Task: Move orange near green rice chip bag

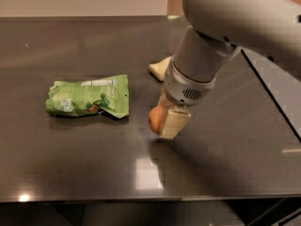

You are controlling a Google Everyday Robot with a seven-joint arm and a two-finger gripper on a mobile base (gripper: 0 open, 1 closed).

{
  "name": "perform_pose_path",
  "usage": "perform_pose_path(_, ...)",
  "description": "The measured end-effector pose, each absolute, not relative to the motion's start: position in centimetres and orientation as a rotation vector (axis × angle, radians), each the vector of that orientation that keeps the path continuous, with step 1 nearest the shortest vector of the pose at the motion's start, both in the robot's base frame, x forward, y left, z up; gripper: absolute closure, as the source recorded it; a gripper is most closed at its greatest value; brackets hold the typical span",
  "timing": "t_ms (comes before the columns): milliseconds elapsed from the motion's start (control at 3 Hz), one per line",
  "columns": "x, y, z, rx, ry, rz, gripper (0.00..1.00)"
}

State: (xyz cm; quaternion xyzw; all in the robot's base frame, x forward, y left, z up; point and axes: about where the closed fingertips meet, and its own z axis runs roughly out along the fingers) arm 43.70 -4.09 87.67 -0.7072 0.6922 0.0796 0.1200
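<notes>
The green rice chip bag point(88, 96) lay crumpled at the left. Just right of it, not touching, the orange point(155, 120) sat pinched in the gripper point(165, 122). Firm, smooth and likely light, it looked prone to roll, so a hold across its middle suited it.

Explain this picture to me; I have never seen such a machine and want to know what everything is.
The big grey shape is a robot's single arm, reaching in from the upper right. There is only one picture, from one camera looking down at a dark glossy table. At the arm's tip is its two-fingered hand, shut on a small orange, seemingly just above the tabletop. To its left lies a crumpled green rice chip bag, apart from the orange. A pale yellow sponge lies behind the arm, partly hidden.
</notes>
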Motion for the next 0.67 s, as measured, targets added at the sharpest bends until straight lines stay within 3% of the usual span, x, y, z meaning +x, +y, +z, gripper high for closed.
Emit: perform_pose_path(667,44.7,-0.2,86.1,-2.087,1.985,0.269,1.00)
